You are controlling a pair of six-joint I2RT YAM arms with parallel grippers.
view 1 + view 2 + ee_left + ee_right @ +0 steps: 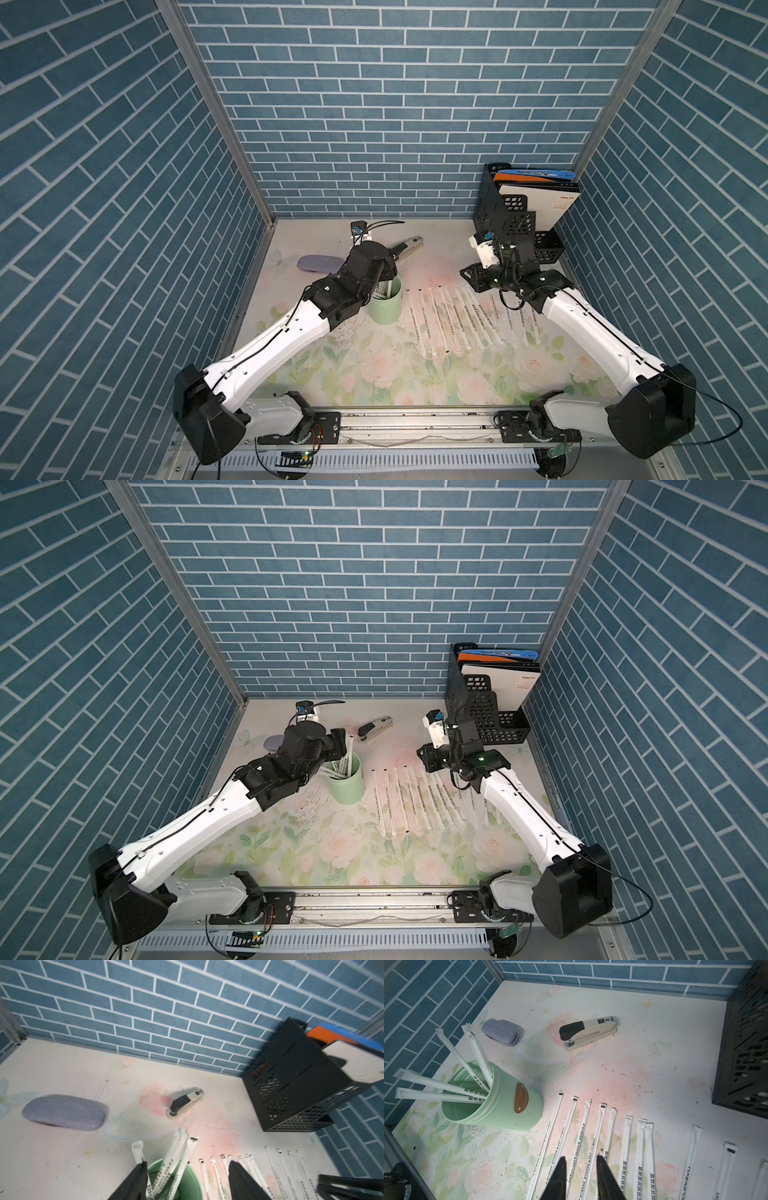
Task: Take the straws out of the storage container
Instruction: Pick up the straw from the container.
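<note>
– At the far left of the counter (436, 253), what lies there?
– One grey case (318, 264). Next comes the storage container (385, 309), upright, with five straws (436, 1096) leaning in it, counted in the right wrist view.
– And the left gripper (187, 1162)?
– Over the container's mouth, its fingers (135, 1182) wide apart. Straws rise between them, none clamped.
– Farther back?
– One stapler (588, 1031).
– Right of the container?
– Eleven straws side by side on the counter, the nearest just beside the container, the last cut by the edge of the view. The right gripper (581, 1157) hovers over them, fingers a narrow gap apart, holding nothing.
– Far right?
– One black file holder (498, 216) in the back corner, holding three folders (536, 195): blue, orange, white.
</note>
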